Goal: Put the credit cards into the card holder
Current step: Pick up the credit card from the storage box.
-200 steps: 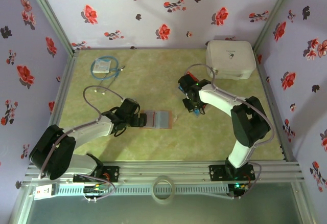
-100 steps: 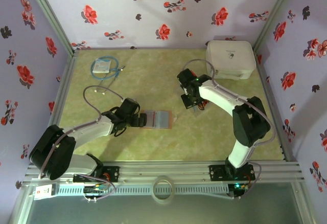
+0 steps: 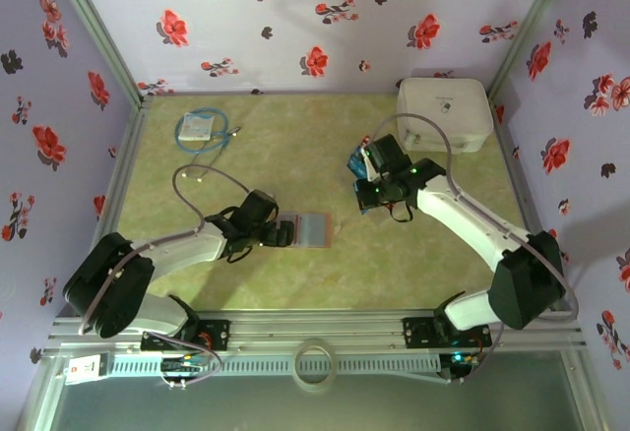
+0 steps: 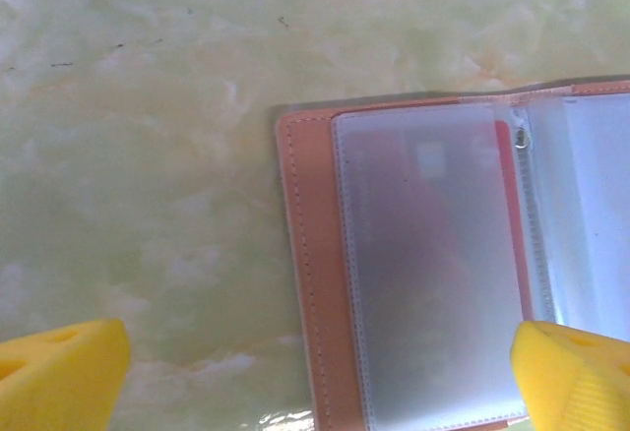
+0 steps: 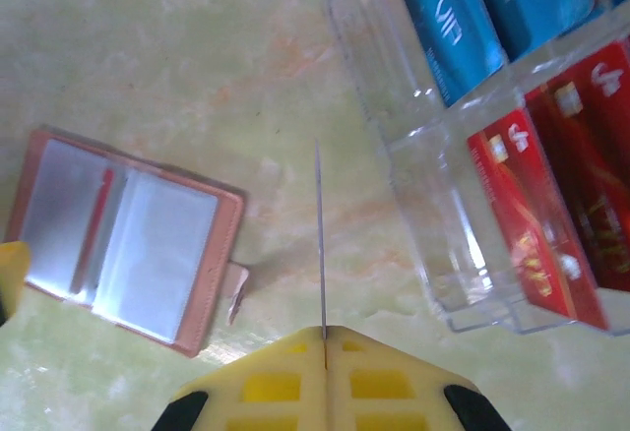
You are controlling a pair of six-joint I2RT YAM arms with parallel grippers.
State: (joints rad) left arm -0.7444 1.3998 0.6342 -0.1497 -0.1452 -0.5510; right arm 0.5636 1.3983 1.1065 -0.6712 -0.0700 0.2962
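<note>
Table (image 3: 295,136) with a green marbled top. Right of centre, a clear tray (image 5: 413,155) holds blue and red credit cards (image 5: 532,224) in its compartments. Left of the tray, the card holder (image 3: 307,228) lies open on the table, grey pockets facing up. The left gripper (image 4: 315,382) stands wide open at its left half. The right gripper (image 5: 325,338) is clamped on one card (image 5: 319,234), seen edge-on, between holder and tray.

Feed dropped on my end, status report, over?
Left gripper open, straddling the open card holder. Right gripper shut on one card, edge-on. Other cards in clear tray. Nothing between card and holder.
</note>
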